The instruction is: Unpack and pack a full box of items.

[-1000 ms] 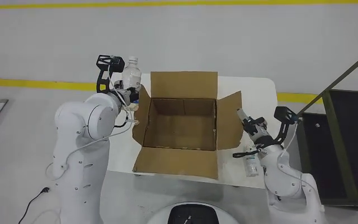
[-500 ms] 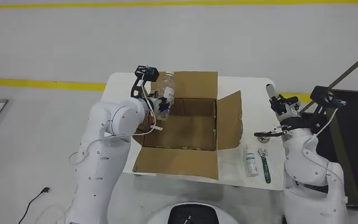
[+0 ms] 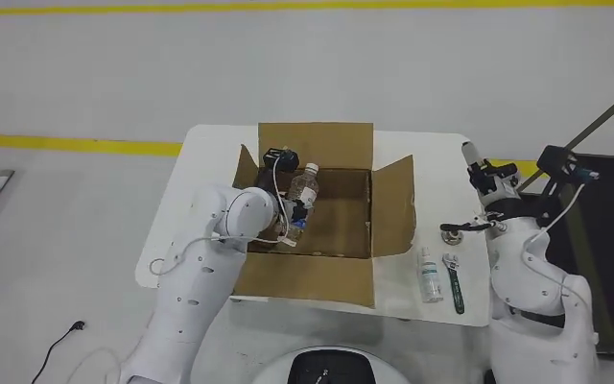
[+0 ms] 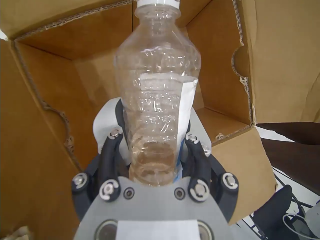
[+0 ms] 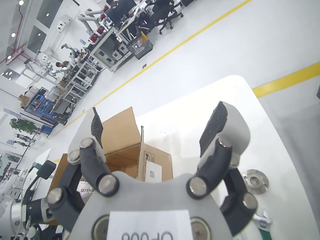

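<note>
Where the scene is taken from above, an open cardboard box (image 3: 317, 144) is seen at the centre of the white worktop (image 3: 211, 154), with its flaps folded outward. Over the left part of the opening, a clear water bottle (image 3: 304, 182) with a white cap is held tilted by the left claw (image 4: 152, 126), the cap toward the upper edge of the frame. Whether the bottle touches the box floor cannot be told.

The grip itself is supplied by the left wrist view. The dark fingers (image 4: 112, 148) are closed on either side of the bottle's lower body, near its base. Bare brown walls and a corner of the box are shown behind the cap.

To the right of the box in the top view, a small white bottle (image 3: 430, 274) and a wrench (image 3: 453, 284) lie side by side near the lower right of the worktop.

The right claw (image 5: 157, 123) is detailed in the right wrist view. Its padded fingers are spread wide above the worktop's right side. A round metal flange (image 5: 256, 179) lies on the surface at the lower right of that frame, and the box is farther off.
</note>
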`<state>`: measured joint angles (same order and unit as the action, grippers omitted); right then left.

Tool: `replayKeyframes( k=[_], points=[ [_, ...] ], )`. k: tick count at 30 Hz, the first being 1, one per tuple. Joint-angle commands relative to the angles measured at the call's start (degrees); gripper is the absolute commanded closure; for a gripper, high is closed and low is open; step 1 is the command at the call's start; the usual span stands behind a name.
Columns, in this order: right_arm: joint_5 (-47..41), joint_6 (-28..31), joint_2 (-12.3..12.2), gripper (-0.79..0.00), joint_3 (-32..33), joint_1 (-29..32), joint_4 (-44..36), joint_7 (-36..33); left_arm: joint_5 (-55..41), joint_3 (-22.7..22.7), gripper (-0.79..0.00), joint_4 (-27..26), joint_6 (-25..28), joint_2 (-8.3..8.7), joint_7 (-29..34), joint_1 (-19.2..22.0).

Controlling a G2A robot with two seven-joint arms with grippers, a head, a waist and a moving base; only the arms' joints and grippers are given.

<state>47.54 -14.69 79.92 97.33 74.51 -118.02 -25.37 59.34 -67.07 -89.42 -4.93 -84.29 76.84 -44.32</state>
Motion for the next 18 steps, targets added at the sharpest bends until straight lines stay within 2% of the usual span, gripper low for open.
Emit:
replayKeyframes(
  k=[1,2,3,6,10,18],
  points=[
    [1.08,1.49,-0.15,-0.533,-0.19,0.07,0.05,0.58,0.0,0.0,0.0,0.0,0.0,0.0,0.0,0.0],
    [1.38,2.12,-0.21,-0.292,-0.25,0.15,-0.02,0.99,0.0,0.0,0.0,0.0,0.0,0.0,0.0,0.0],
    [1.88,3.08,-0.29,0.0,-0.33,0.22,-0.19,1.49,0.0,0.0,0.0,0.0,0.0,0.0,0.0,0.0],
    [2.77,5.42,-0.47,0.0,-0.55,0.82,-0.45,2.93,0.7,0.07,0.0,1.04,-0.29,0.13,-1.7,-1.37],
    [2.97,6.63,-0.63,0.0,-0.68,1.33,-0.53,3.89,2.47,2.06,0.0,3.96,-3.86,-0.04,-0.85,-1.87],
    [2.88,6.44,-0.88,0.0,-0.69,1.55,-0.49,4.17,2.67,8.91,0.0,13.63,-10.37,-1.93,-1.07,3.46]
  ],
)
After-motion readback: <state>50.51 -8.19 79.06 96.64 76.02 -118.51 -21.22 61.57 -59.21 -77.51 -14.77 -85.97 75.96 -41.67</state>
